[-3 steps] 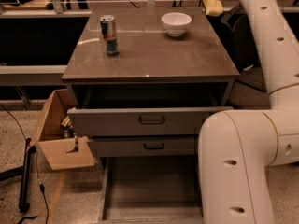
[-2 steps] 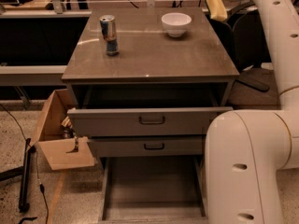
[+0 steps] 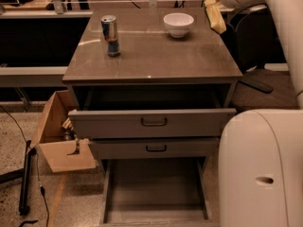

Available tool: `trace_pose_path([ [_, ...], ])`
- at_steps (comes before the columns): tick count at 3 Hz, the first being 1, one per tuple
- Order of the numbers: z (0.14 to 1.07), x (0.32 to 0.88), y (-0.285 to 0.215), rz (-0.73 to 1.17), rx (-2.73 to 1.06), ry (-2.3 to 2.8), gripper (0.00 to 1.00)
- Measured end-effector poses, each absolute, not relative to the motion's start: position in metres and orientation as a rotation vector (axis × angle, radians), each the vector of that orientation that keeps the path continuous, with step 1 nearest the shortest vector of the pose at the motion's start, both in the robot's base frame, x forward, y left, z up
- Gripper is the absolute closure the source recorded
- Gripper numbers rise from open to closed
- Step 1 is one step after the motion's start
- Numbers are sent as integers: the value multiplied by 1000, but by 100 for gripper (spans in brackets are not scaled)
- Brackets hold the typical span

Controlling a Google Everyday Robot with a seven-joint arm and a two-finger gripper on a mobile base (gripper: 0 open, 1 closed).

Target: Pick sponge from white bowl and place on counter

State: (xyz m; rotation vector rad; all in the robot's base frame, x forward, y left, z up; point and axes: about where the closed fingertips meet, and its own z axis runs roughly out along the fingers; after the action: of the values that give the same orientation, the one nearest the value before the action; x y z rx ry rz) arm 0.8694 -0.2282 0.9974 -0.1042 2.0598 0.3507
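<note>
White bowl (image 3: 178,24) sits at the counter's (image 3: 156,60) back-right, near the rear edge, with the can (image 3: 110,34) back-left and open surface between them and up to the front edge; can't tell whether the sponge is in the bowl. Gripper (image 3: 215,14) hangs just past the right rear corner, apart from the bowl, slightly lower than 0.7 s ago, grip state can't tell; bowl and can unmoved. Two drawers (image 3: 151,122) stand pulled out in front, cardboard box (image 3: 59,136) on the floor left.
</note>
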Motion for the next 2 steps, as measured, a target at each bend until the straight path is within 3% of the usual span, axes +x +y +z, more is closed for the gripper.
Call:
trace_pose_path([
  [2,974,827,-198,445,-93,2124,100],
])
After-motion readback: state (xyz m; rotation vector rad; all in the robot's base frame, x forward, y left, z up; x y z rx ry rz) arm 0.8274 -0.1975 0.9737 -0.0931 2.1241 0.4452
